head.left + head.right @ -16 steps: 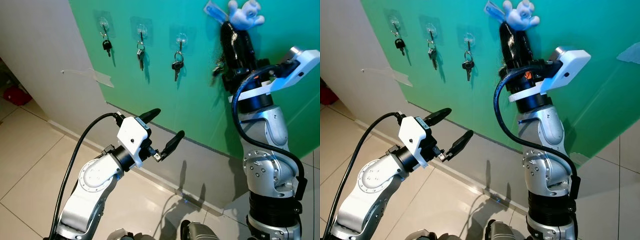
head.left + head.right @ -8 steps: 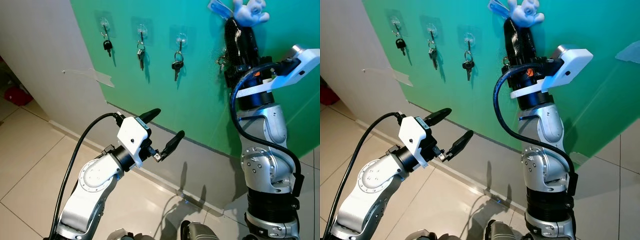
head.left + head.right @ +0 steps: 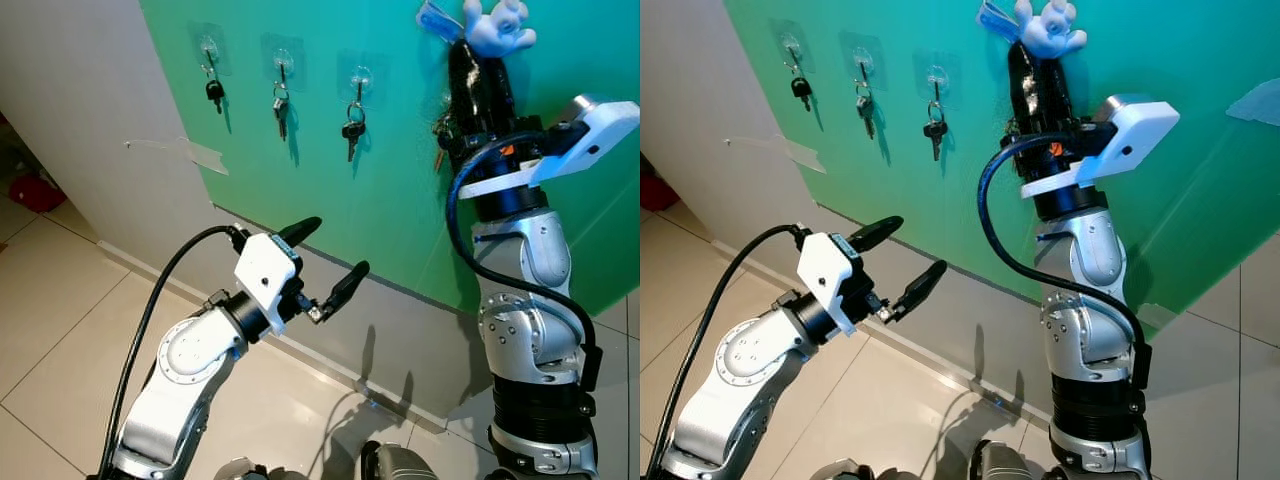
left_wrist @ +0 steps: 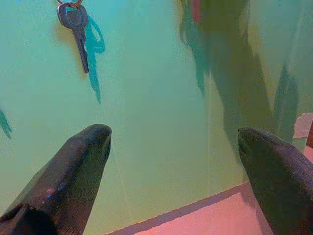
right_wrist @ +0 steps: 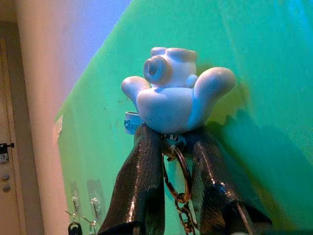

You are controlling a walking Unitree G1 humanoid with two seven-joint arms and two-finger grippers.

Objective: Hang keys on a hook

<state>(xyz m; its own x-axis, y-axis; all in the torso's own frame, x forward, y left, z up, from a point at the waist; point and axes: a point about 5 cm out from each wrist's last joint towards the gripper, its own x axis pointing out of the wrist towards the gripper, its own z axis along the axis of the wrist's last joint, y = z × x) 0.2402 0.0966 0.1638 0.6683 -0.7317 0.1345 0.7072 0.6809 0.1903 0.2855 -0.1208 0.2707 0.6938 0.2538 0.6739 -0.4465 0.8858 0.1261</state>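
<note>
From the head views, the right gripper point(image 3: 478, 62) reaches high against the green wall point(image 3: 400, 200), the left gripper point(image 3: 330, 255) spread empty. Its wrist view shows fingers pinching the white cartoon figure charm point(image 5: 171, 100), keys point(image 5: 181, 196) dangling; lift the ring gently over the hook.

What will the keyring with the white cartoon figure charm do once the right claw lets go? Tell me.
Likely to swing: the keyring hangs from the cartoon figure charm by loose chain links. The charm looks light and rounded, so it may slip from the right claw. The keys dangling below would probably pull it downward.
</note>
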